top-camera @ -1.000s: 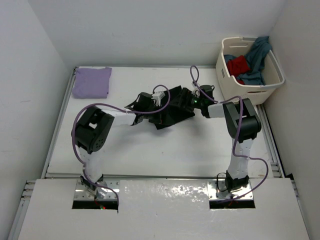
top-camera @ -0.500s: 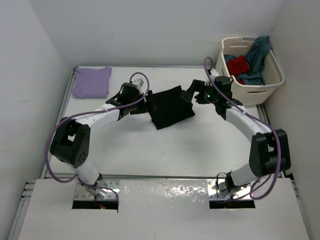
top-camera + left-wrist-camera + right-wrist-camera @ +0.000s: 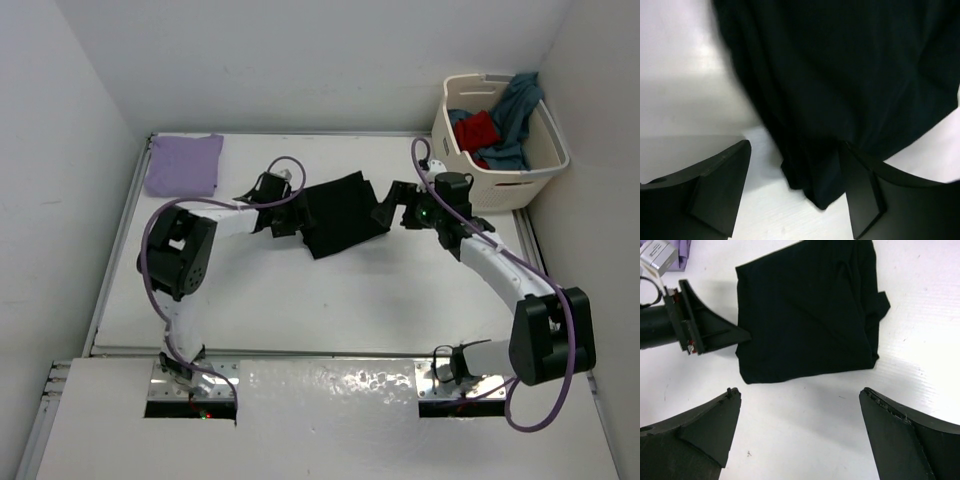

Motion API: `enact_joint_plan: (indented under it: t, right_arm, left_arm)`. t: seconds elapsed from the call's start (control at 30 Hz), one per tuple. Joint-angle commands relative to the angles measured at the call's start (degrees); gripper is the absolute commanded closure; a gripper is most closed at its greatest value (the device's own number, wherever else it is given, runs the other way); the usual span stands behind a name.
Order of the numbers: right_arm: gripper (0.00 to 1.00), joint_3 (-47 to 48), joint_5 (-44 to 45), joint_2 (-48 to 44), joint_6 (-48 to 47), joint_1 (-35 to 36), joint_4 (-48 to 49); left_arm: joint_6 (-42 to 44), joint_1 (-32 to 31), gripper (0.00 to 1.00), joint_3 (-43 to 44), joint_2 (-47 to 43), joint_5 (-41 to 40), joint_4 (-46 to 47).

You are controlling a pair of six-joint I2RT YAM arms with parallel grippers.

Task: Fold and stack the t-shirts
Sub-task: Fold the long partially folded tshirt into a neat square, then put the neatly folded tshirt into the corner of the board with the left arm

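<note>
The black t-shirt (image 3: 340,212) lies folded flat mid-table. My left gripper (image 3: 292,218) is at its left edge. In the left wrist view the jaws (image 3: 794,150) stand open around a corner of the black t-shirt (image 3: 840,75), which touches the right finger (image 3: 865,195). My right gripper (image 3: 385,210) hovers off the shirt's right side. It is open (image 3: 800,392) over bare table, with nothing between its fingers and the black t-shirt (image 3: 805,315) beyond them. A folded lavender t-shirt (image 3: 183,165) lies at the back left. Red (image 3: 477,130) and teal (image 3: 515,115) t-shirts are in the basket.
The cream laundry basket (image 3: 510,185) stands at the back right against the wall. White walls close in the table on the left, back and right. The left gripper (image 3: 705,332) shows in the right wrist view beside the shirt's edge.
A second ago the black shirt already lay flat between both grippers; it still lies flat. The right gripper has drawn back. The left gripper has come to the shirt's left edge, its jaws narrowing.
</note>
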Motion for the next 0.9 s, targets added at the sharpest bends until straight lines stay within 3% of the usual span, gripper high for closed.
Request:
enact_joint_plan:
  t: [0.0,0.07,0.27,0.4,0.53,0.73,0.87]
  right_arm:
    - [0.01,-0.3,2.1,-2.4,-1.7,-0.1,0.8]
    - [0.01,-0.5,2.6,-2.6,-2.4,-0.1,0.8]
    - [0.01,-1.3,3.2,-2.8,-3.0,-0.1,-1.1]
    - [0.01,-1.9,3.1,-3.2,-3.8,-0.1,-1.6]
    - [0.01,-2.1,3.5,-3.6,-6.0,-0.1,-3.5]
    - [0.01,-2.2,5.3,-4.4,-10.4,-0.1,-6.4]
    - [0.01,-2.2,7.0,-5.0,-11.8,-0.1,-7.2]
  left_arm:
    - [-1.5,-0.5,0.32,3.4,2.8,0.7,2.9]
    - [-0.9,-1.3,0.35,4.4,4.9,0.4,3.0]
    - [0.9,-1.5,0.66,8.5,9.8,0.1,3.0]
    - [3.6,-1.2,1.00,14.2,12.2,-2.4,-0.6]
    - [14.3,0.3,1.00,18.0,10.8,0.3,-1.6]
    - [34.5,2.5,1.00,28.2,9.5,-1.4,-12.9]
    - [41.6,4.6,1.00,33.0,9.4,-1.5,-19.0]
